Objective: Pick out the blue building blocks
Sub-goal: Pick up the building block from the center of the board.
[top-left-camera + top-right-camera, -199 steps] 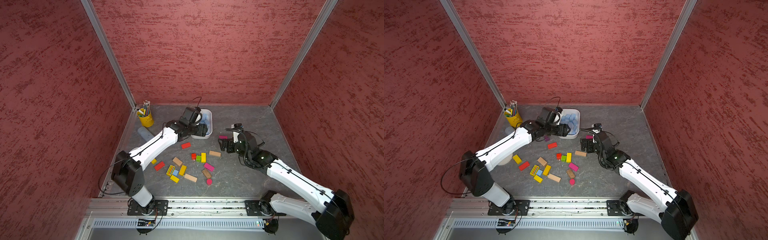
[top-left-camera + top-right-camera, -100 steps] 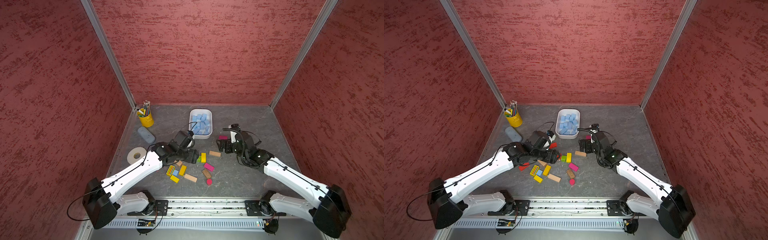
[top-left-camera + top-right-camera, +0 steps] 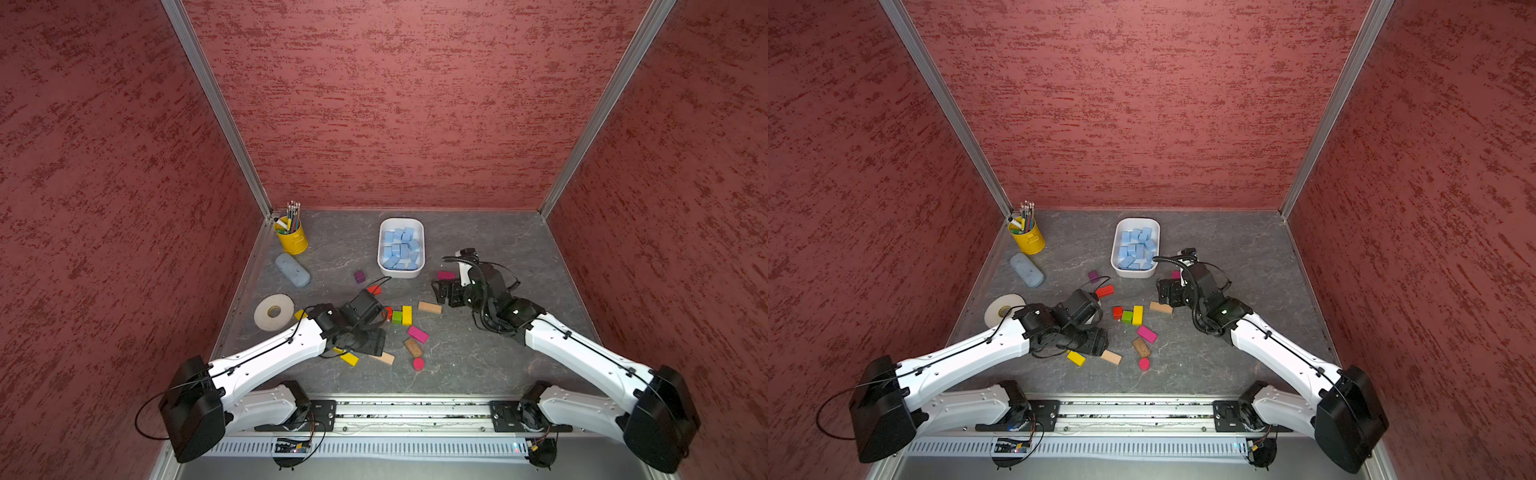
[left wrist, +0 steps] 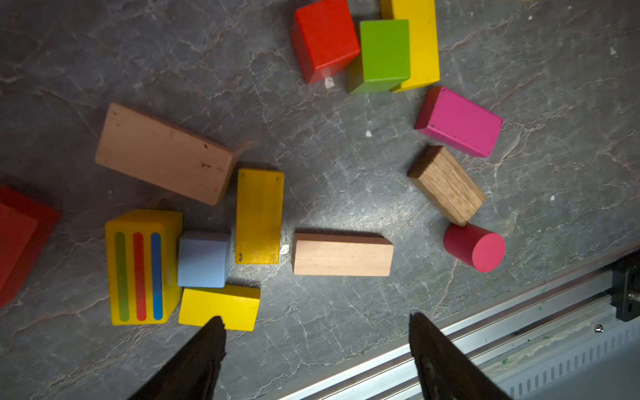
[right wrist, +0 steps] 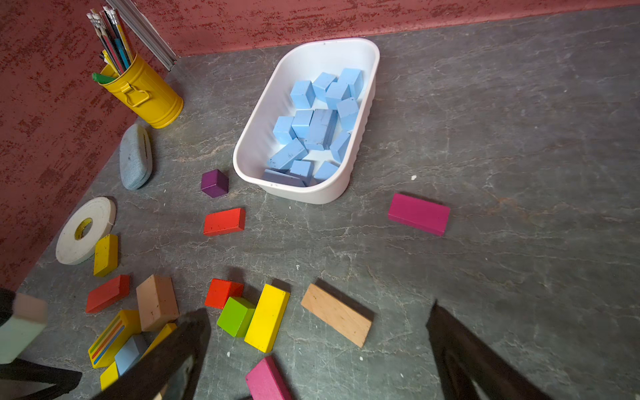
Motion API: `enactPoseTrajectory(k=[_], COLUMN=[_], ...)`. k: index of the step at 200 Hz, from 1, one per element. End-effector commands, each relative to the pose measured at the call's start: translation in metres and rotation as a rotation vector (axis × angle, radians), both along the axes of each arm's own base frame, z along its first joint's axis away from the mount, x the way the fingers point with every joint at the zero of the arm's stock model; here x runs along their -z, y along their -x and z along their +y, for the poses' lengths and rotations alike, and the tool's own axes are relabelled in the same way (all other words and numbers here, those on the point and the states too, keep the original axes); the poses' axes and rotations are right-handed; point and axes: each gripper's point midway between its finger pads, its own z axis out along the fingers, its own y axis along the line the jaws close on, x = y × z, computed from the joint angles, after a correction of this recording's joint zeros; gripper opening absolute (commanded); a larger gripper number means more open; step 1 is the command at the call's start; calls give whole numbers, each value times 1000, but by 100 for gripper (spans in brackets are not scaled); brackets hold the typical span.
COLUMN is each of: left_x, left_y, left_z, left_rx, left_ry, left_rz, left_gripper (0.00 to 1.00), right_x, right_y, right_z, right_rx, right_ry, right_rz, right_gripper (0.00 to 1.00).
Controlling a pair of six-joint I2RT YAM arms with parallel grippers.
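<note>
Left gripper (image 4: 316, 320) spread and empty, poised by the light-blue block (image 4: 203, 259) near the bench's (image 4: 329, 180) front edge. Right gripper (image 5: 318, 311) gaping, empty, mid-bench.

Yellow pencil cup (image 3: 293, 243) in back corner; grey pouch (image 3: 292, 270) just beside; tape roll (image 3: 262, 316) near wall.
</note>
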Motion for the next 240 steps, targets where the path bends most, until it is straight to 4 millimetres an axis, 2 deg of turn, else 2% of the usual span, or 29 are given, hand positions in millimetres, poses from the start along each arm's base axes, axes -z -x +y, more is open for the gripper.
enactPoseTrajectory(k=[1,44,124,172,240], left_x=[8,29,48,52,60], left_y=[-3,-6,-22,-29,-24], left_z=[1,10,36,50,58], left_rx=[-47,-99,-211,-260,-279], left_ry=[7,4,5,-32,-60], left_rz=[-1,30,25,1,8], left_gripper=[84,83,83,76,63], right_x=[-11,-11,-9,-6,-3], right_y=[-4,-4,-3,-3,-2], right_z=[4,5,2,2,3], right_rx=[-8,-9,-3,-4,-5], right_ry=[-26,-27,-23,-21,-20], right_rz=[-30,-27,-25,-19,-12], right_gripper=[99,99,99,99,99])
